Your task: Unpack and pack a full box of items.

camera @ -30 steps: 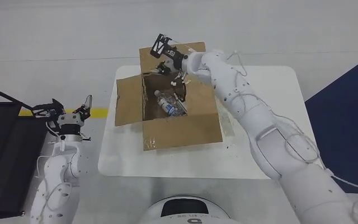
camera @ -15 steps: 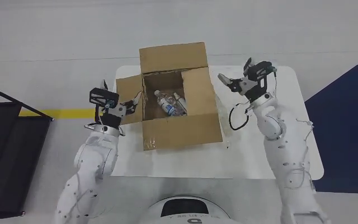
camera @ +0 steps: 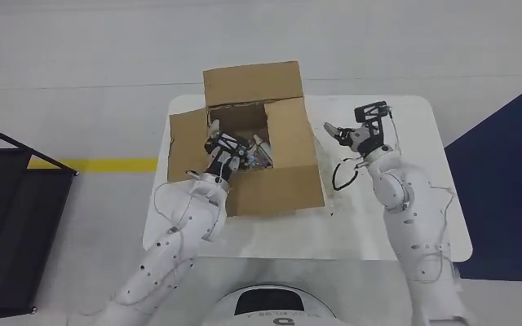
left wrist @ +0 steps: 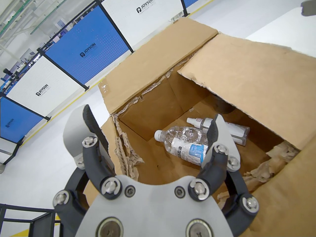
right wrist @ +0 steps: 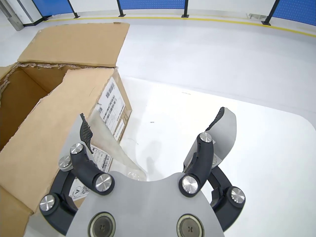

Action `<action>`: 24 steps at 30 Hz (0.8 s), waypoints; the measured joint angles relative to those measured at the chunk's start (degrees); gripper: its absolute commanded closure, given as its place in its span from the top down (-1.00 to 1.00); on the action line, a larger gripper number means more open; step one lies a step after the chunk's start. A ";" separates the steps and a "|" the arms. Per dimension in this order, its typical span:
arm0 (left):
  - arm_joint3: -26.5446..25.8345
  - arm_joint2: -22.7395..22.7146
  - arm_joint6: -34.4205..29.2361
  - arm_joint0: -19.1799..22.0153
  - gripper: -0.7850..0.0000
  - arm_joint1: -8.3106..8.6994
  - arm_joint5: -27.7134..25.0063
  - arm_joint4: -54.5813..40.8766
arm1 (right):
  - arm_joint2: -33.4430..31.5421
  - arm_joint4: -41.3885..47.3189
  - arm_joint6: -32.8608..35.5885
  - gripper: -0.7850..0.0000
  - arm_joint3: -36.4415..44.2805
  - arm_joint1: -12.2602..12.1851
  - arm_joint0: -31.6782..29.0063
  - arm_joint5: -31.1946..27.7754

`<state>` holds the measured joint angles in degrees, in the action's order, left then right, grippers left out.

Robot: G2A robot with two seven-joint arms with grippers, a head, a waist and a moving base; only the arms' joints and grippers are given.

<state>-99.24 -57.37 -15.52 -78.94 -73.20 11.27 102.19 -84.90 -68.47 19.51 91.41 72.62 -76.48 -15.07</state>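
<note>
An open cardboard box (camera: 277,191) stands on the white table (camera: 367,236) with its flaps spread. Inside lie a clear water bottle (left wrist: 184,143) with a blue-and-white label and a white spray bottle (left wrist: 230,127) beside it. My left gripper (camera: 227,148) hangs open over the near left part of the opening, just above the water bottle (camera: 247,155), with nothing between its fingers (left wrist: 91,124). My right gripper (camera: 351,129) is open and empty above bare table to the right of the box (right wrist: 49,114).
A loose clear plastic sheet with a label (right wrist: 116,159) lies on the table against the box's right side. A black rack (camera: 16,220) stands on the floor to the left, and a blue panel (camera: 497,179) to the right. The table's right half is free.
My left gripper has swung in from outside the box's left flap to over the opening. My right gripper has drifted slightly nearer and stays open beside the box.
</note>
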 measured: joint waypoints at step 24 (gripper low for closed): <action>6.64 2.18 -1.38 4.68 1.00 -2.94 3.89 3.12 | 0.12 2.51 9.84 1.00 6.91 -1.55 -3.25 -7.21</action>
<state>-92.59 -55.20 -16.90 -74.26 -76.14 15.15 105.31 -84.78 -65.96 29.35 98.32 71.07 -79.73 -22.28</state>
